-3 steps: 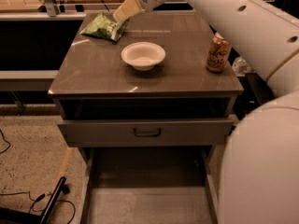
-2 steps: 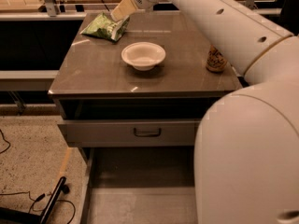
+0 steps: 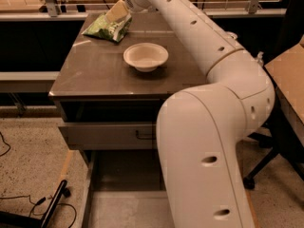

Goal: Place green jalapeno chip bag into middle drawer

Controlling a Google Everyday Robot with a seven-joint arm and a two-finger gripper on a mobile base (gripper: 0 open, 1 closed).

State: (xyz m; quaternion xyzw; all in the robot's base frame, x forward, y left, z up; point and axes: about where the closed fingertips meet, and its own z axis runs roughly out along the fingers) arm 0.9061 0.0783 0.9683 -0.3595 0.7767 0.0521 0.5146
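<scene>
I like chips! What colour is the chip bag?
The chip bag is green with white patches, camera view; the gripper is at its top.

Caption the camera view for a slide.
The arm stretches over the countertop, hand at the green jalapeno chip bag in the far corner, white bowl nearby.

Nothing readable anywhere, not even on the bag (image 3: pixel 105 28); the tool (image 3: pixel 117 13) is at the bag's top, far-left on the surface (image 3: pixel 95 72).

arm (image 3: pixel 209 46) stretched forward, end effector (image 3: pixel 118 12) low, far left
</scene>
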